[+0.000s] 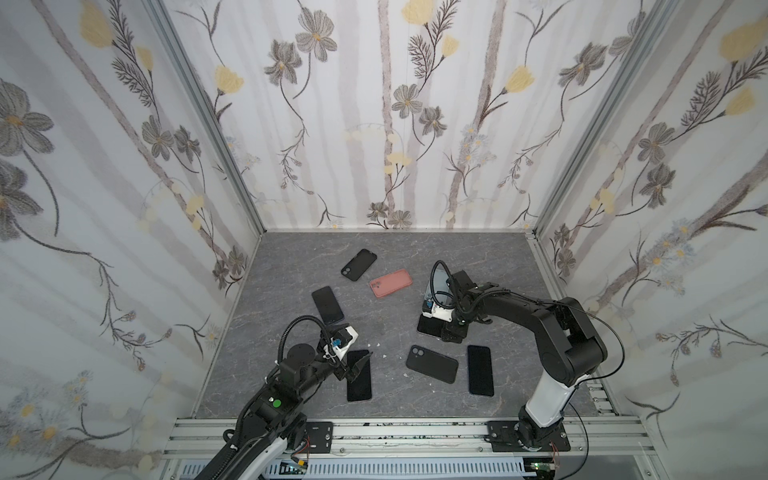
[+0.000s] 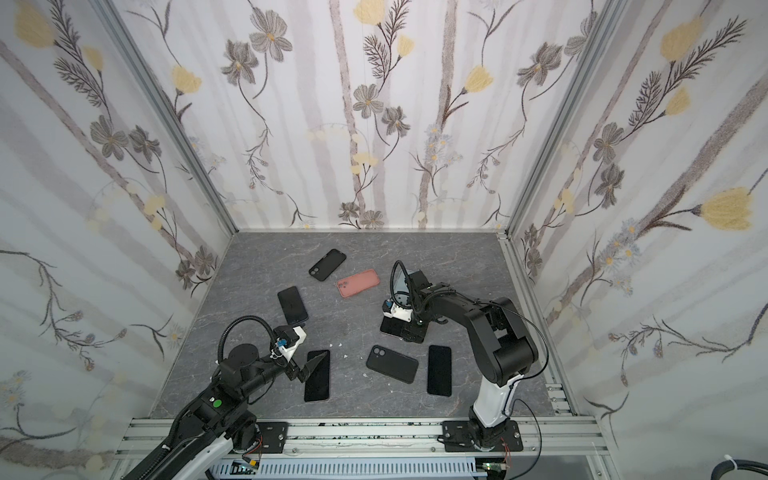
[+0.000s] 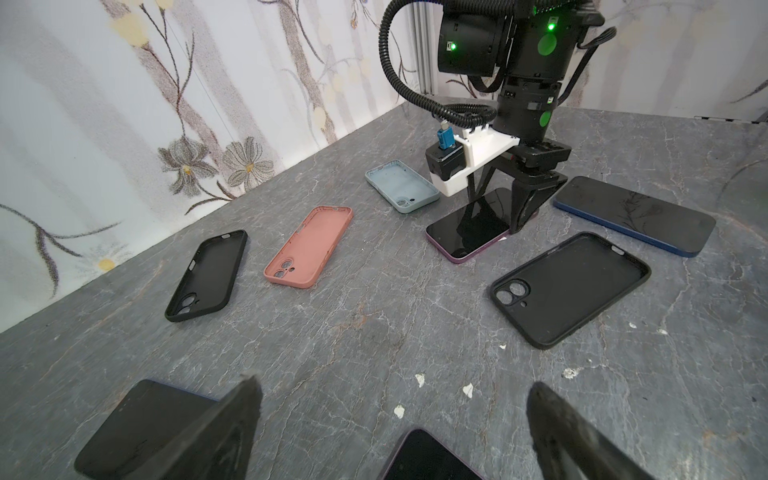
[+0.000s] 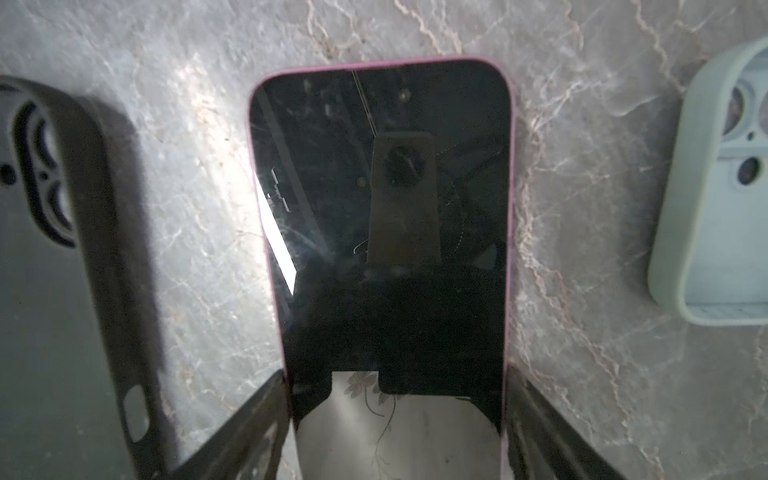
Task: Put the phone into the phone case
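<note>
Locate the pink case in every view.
Top view: pink case, near picture centre.
Top view: just left of centre.
Left wrist: in view, next to the blue case.
Right wrist: not in it.
Landmark: pink-rimmed phone, in all four views.

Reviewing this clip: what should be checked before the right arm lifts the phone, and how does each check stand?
1. The right end effector straddles the pink-edged phone, fingers against both long edges: ok.
2. Grip firm enough to lift: cannot tell.
3. Phone flat on the table, screen up: ok.
4. The light blue case and black case lie open side up: ok.
5. The left end effector open, empty, away from that phone: ok.
</note>
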`<action>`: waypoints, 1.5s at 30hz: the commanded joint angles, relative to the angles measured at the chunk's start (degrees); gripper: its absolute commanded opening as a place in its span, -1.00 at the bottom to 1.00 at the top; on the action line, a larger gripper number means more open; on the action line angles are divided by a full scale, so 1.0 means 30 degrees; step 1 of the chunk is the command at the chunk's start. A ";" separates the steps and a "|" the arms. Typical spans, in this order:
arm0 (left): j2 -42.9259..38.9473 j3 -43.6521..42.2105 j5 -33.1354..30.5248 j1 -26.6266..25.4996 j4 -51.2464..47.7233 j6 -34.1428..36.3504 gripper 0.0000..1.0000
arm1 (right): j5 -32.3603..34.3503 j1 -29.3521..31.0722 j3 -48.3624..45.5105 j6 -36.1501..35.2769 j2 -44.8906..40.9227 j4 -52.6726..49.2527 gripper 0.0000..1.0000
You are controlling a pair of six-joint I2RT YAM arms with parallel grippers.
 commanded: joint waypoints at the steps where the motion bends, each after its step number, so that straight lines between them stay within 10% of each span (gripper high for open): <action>1: -0.0081 0.0009 -0.0049 -0.0015 0.0532 0.0350 1.00 | -0.0349 0.0058 0.0292 -0.0232 0.0345 -0.0557 0.46; 21: 0.1472 0.1833 -0.1901 -0.0015 0.0195 -0.2396 1.00 | -0.0725 0.0674 -0.0205 -0.1018 -0.0707 0.1138 0.20; 33: 0.8503 0.8581 -0.5478 0.0002 -0.3304 -0.7761 1.00 | -0.1387 0.0679 -0.0578 -0.1206 -0.1767 0.1502 0.18; 45: 1.4247 1.4024 -0.2070 0.0111 -0.4863 -1.3683 0.95 | -0.2380 0.0523 -0.2060 -0.0866 -0.3563 0.4048 0.12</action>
